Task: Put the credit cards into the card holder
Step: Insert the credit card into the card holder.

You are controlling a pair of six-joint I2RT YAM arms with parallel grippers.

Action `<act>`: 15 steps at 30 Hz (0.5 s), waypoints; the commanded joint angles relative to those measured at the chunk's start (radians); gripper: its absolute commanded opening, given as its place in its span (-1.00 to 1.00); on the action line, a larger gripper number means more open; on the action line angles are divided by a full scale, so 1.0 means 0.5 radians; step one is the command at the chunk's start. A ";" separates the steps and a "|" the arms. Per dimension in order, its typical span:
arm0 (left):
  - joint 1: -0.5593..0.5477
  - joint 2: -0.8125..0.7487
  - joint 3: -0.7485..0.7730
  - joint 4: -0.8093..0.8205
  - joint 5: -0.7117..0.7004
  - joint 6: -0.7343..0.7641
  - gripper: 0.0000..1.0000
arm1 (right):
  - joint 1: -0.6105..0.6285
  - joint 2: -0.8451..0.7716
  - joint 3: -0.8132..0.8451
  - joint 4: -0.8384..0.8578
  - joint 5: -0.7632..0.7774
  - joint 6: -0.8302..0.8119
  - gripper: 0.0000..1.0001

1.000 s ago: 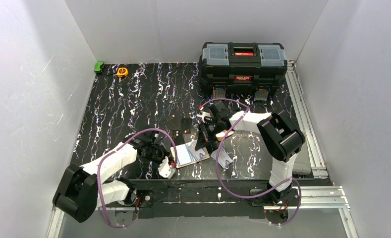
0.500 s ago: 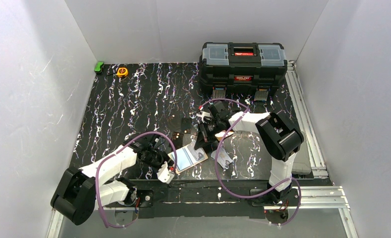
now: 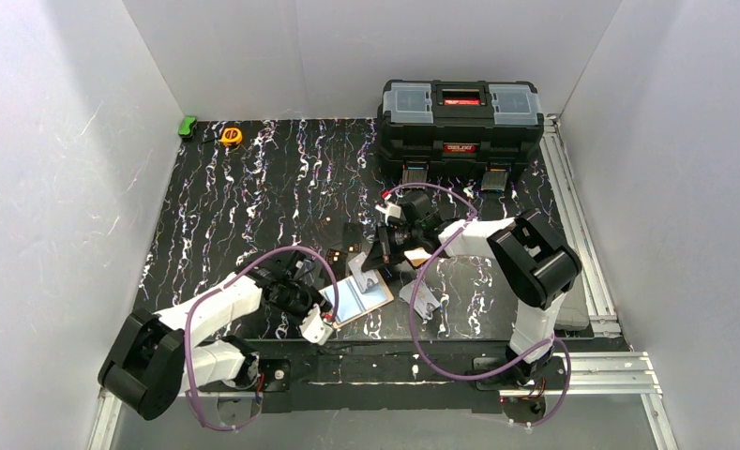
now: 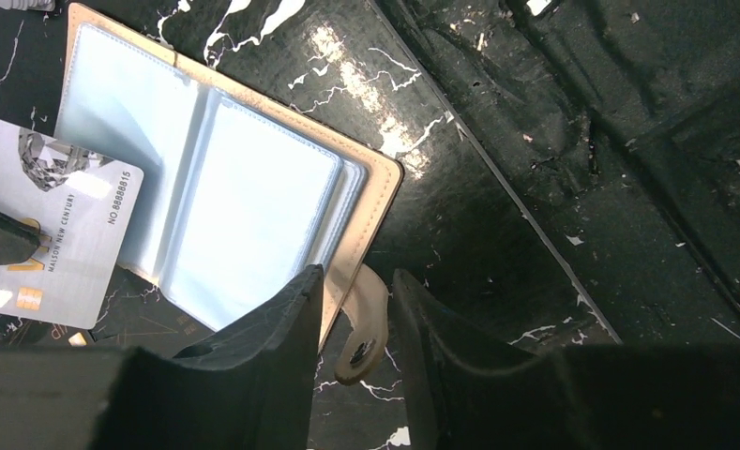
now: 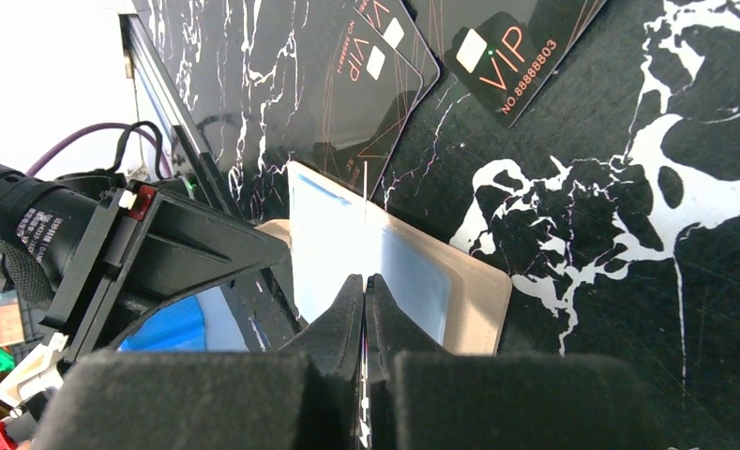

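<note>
Room for moving is mostly at the far left of the black marbled table, which is nearly bare up to the white walls. The near edge is crowded. The card holder lies open there between the arms, clear sleeves up.

The left gripper stands partly apart, jaws astride the snap tab, pinching nothing. The right gripper is pressed tight on a silver-white card, held at the holder's far side.

A black toolbox blocks the far right. A yellow tape measure and a green piece sit far left. A second pale card lies just right of the holder.

The right wrist and top views show the black VIP cards beyond the holder. Only the left wrist view shows the held card's print.
</note>
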 commanded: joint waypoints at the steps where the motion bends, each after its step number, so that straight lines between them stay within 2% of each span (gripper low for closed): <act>1: -0.026 0.026 0.002 0.006 0.078 -0.056 -0.39 | 0.009 0.035 -0.091 0.365 -0.046 0.189 -0.97; 6: -0.068 0.058 -0.003 0.072 0.058 -0.138 -0.58 | 0.007 0.065 -0.169 0.529 -0.075 0.299 -0.97; 15: -0.142 0.131 0.021 0.166 0.022 -0.262 -0.64 | 0.007 0.104 -0.192 0.575 -0.128 0.365 -0.97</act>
